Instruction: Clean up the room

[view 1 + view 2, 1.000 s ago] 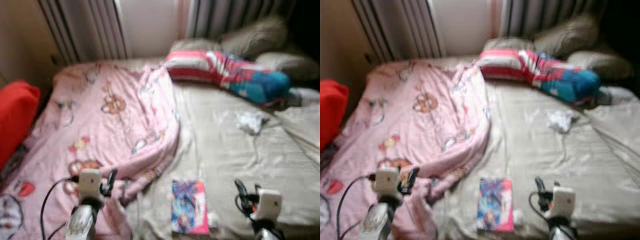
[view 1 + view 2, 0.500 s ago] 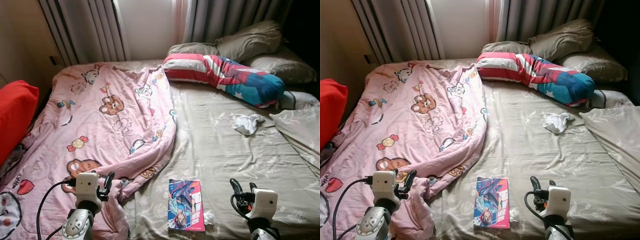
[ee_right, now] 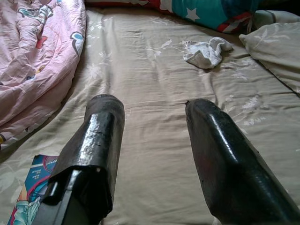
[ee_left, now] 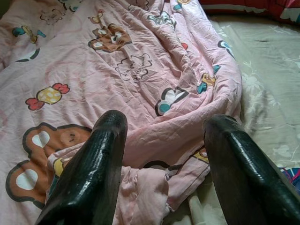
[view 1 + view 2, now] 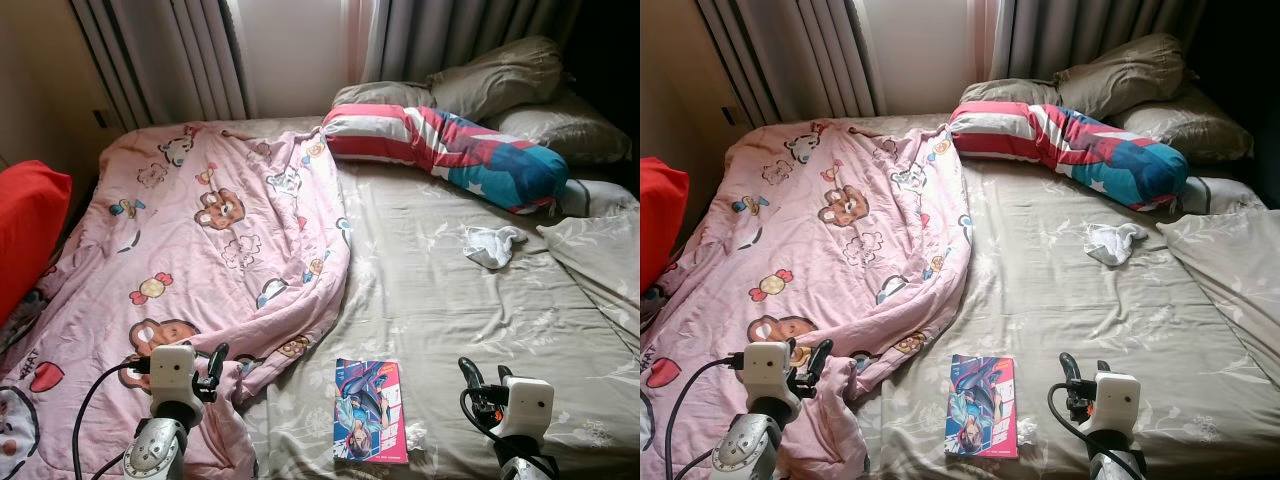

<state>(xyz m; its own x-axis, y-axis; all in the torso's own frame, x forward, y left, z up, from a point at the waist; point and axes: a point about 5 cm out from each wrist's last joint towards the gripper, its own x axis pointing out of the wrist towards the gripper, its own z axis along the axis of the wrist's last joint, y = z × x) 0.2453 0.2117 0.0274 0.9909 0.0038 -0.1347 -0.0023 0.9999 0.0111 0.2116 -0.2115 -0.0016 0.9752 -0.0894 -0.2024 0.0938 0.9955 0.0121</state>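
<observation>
1. Both grippers hovered spread wide and empty at the bed's [image 5: 480,310] near edge: the left gripper [image 4: 164,164] over the blanket [image 5: 220,240], the right gripper [image 3: 152,150] over bare sheet.
2. The book [image 5: 369,410] lay flat by that edge, between them; best approached from its right side.
3. Its long axis ran from near edge towards the pillows [image 5: 500,80].

Head views look down the bed [image 5: 450,300]; wrist views skim it closely.
</observation>
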